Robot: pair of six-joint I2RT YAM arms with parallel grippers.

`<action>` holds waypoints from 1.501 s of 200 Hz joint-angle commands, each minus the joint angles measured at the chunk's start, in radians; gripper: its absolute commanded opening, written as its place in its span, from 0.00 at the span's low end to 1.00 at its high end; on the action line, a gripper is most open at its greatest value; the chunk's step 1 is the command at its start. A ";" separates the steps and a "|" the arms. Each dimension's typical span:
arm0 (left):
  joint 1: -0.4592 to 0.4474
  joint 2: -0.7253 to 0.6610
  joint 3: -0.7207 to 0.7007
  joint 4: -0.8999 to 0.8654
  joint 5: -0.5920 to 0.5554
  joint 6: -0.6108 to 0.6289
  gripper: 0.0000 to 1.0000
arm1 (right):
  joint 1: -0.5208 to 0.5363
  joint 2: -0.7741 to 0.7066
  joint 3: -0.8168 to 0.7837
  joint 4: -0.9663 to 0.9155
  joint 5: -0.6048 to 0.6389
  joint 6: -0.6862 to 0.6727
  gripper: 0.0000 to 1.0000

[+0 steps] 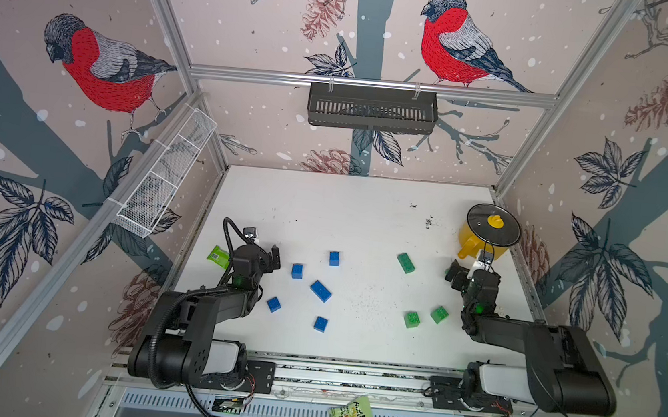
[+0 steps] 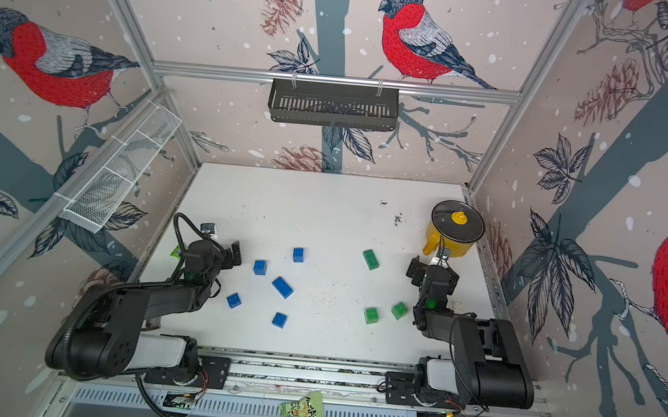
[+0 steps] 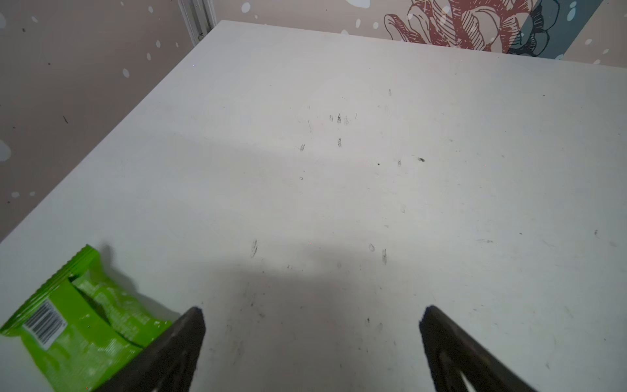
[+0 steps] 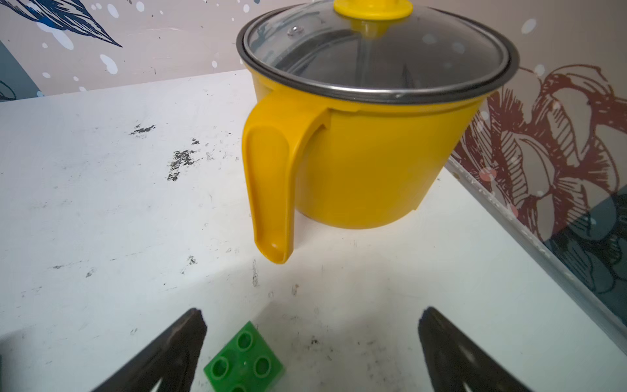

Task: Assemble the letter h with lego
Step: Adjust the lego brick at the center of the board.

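Both wide open and empty: left gripper [image 3: 312, 319] away from any brick, right gripper [image 4: 312, 319] low over a green brick [image 4: 244, 359] sitting off-centre, so closing now could shove it askew.

Top views overhead, same table [image 1: 364, 221], wrist views low

— The pot [image 4: 366, 163] looks like glossy yellow plastic, its lid [image 4: 376, 54] smooth glass in a metal rim.
— Under it, the table [image 4: 84, 203] is matt white, scuffed. Near the pot, the lego brick [image 4: 244, 363]: shiny green plastic.
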 commanded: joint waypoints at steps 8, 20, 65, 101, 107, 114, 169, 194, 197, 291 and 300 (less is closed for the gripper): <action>0.008 0.134 0.038 0.358 -0.070 0.063 0.99 | 0.007 0.135 0.033 0.351 0.045 -0.060 0.99; 0.008 0.134 0.039 0.358 -0.070 0.063 0.99 | 0.007 0.135 0.032 0.349 0.045 -0.060 1.00; 0.008 0.133 0.039 0.356 -0.069 0.063 0.99 | 0.007 0.135 0.033 0.345 0.044 -0.060 0.99; 0.007 0.134 0.039 0.356 -0.068 0.063 0.99 | 0.007 0.135 0.032 0.349 0.044 -0.060 1.00; 0.008 0.134 0.039 0.356 -0.068 0.064 0.99 | 0.007 0.135 0.032 0.348 0.043 -0.060 0.99; 0.007 0.133 0.039 0.354 -0.069 0.063 0.99 | 0.007 0.136 0.032 0.348 0.044 -0.060 0.99; 0.006 0.126 0.032 0.371 -0.088 0.065 0.99 | 0.051 0.105 0.021 0.377 0.152 -0.079 0.99; 0.003 0.047 0.152 0.144 -0.273 0.027 0.99 | 0.177 -0.079 0.133 0.082 0.361 -0.129 0.99; 0.004 0.040 0.192 0.070 -0.317 0.009 0.99 | 0.190 -0.102 0.161 0.031 0.364 -0.121 0.99; 0.015 -0.456 0.441 -0.547 -0.152 -0.448 0.99 | 0.009 -0.444 0.489 -0.640 -0.261 0.626 0.99; 0.014 -0.506 0.415 -0.550 -0.120 -0.454 0.99 | 0.021 -0.462 0.464 -0.586 -0.304 0.599 0.99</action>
